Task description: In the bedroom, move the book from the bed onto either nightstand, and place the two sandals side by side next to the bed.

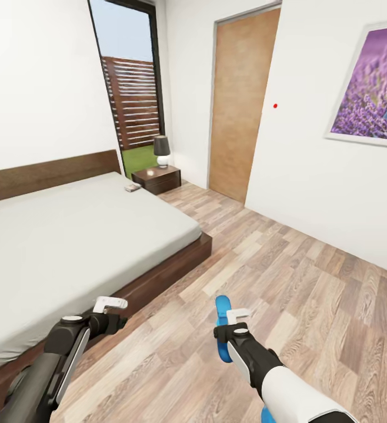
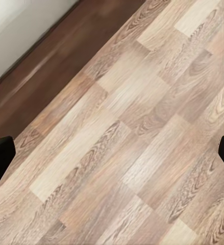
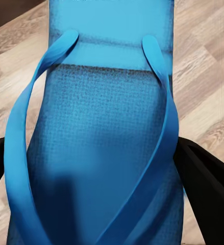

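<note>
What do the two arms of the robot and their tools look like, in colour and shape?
The left arm is black and dark grey with rounded segments; the right arm has a black wrist and a glossy white forearm. Each tool, left and right, has black fingers.

Bedroom, bed, nightstand, book and one blue sandal

The bed (image 1: 70,247) has a dark brown wooden frame and headboard and a plain light grey mattress. A small thin book (image 1: 132,188) lies flat on the mattress's far corner, just beside the nightstand (image 1: 156,179), a low dark brown cabinet standing by the tall window. One bright blue sandal (image 1: 222,332) is up off the wood-plank floor near the bed's foot, gripped across its sole by the right gripper (image 1: 232,323); the right wrist view shows its textured sole and blue V-shaped straps (image 3: 91,153).
</note>
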